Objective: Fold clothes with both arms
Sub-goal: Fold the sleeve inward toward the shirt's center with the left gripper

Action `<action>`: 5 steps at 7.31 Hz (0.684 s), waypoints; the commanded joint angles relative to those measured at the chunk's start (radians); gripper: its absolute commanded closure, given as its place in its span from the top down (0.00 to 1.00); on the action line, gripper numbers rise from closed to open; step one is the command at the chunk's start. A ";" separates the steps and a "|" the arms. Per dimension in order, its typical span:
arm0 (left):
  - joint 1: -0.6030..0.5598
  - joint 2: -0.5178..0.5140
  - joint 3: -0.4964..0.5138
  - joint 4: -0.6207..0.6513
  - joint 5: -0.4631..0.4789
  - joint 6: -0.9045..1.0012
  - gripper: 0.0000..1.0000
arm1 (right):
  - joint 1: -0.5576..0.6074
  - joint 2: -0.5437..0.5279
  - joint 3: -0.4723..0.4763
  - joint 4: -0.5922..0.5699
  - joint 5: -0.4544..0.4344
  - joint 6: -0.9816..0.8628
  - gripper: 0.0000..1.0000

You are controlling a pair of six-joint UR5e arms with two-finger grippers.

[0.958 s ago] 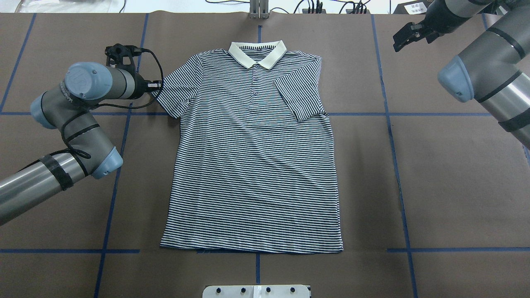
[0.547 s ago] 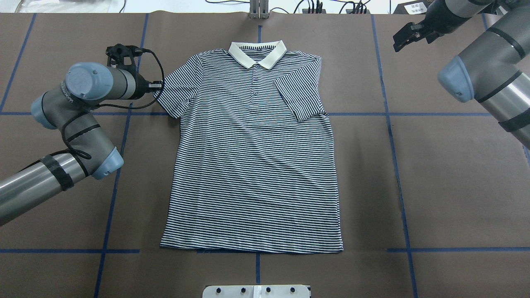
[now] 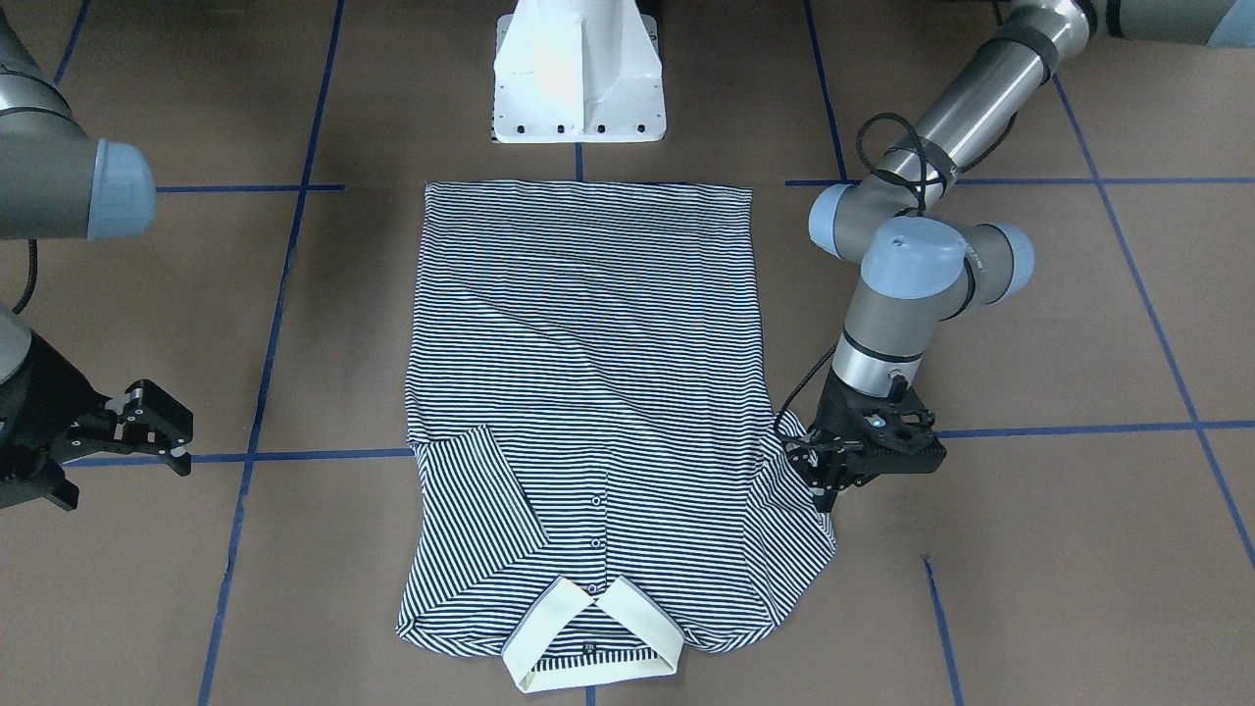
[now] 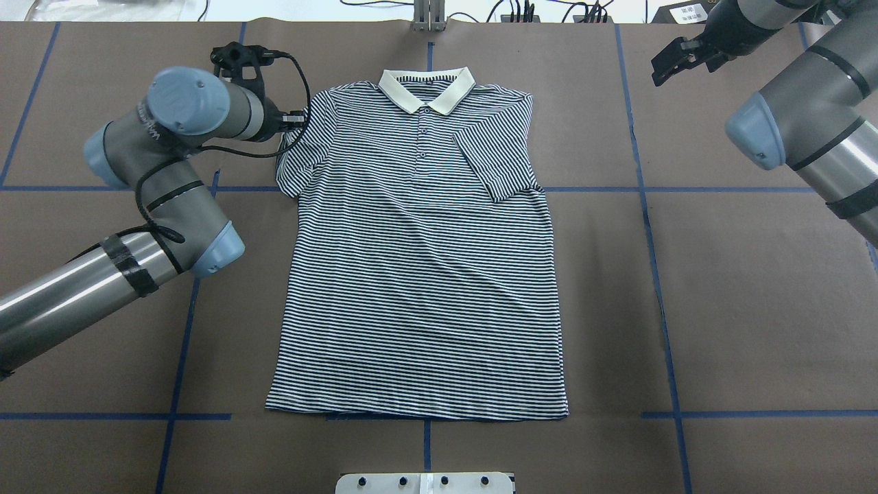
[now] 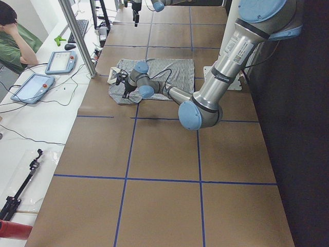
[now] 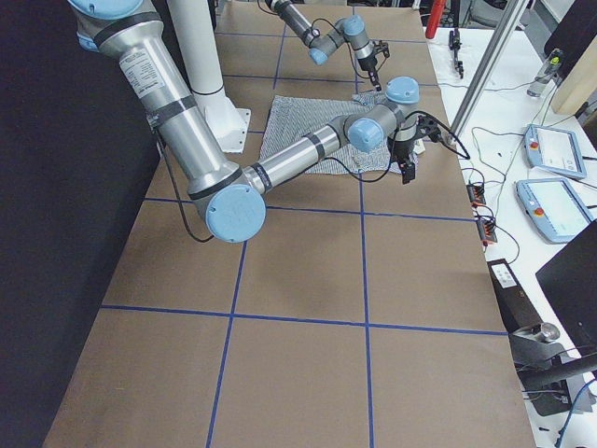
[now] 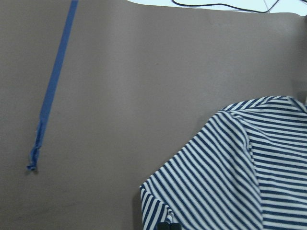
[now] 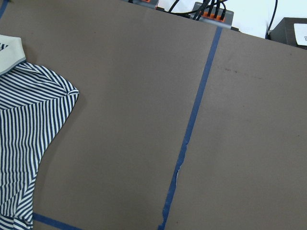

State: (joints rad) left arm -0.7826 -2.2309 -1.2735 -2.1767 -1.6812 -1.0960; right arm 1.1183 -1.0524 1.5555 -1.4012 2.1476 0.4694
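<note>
Polo shirt (image 3: 588,343), sleeve edge in left claw (image 3: 822,482), contact obscured

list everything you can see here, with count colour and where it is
polo shirt: one, navy-and-white striped with cream collar, flat at table centre, one sleeve folded in
table: one, brown covering
tape lines: several, blue, forming a grid on the table
pedestal base: one, white, by the shirt's hem
control tablets: two, grey-blue, on the side bench
person: one, green top, at the bench
left arm: one, silver-grey with blue caps; left gripper black, shut on the sleeve edge
right arm: one, same colours; right gripper black, open, away from the shirt
</note>
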 commanded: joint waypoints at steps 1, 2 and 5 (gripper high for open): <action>0.026 -0.134 0.014 0.189 0.003 -0.050 0.00 | 0.000 0.000 0.000 0.001 0.000 0.002 1.00; 0.048 -0.206 0.076 0.213 0.005 -0.114 0.00 | -0.002 0.002 0.000 -0.001 0.000 0.003 1.00; 0.094 -0.302 0.172 0.213 0.032 -0.206 0.00 | -0.003 0.003 0.000 0.001 0.000 0.008 1.00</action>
State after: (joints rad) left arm -0.6995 -2.5100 -1.1223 -1.9660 -1.6572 -1.2819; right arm 1.1163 -1.0499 1.5555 -1.4007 2.1476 0.4741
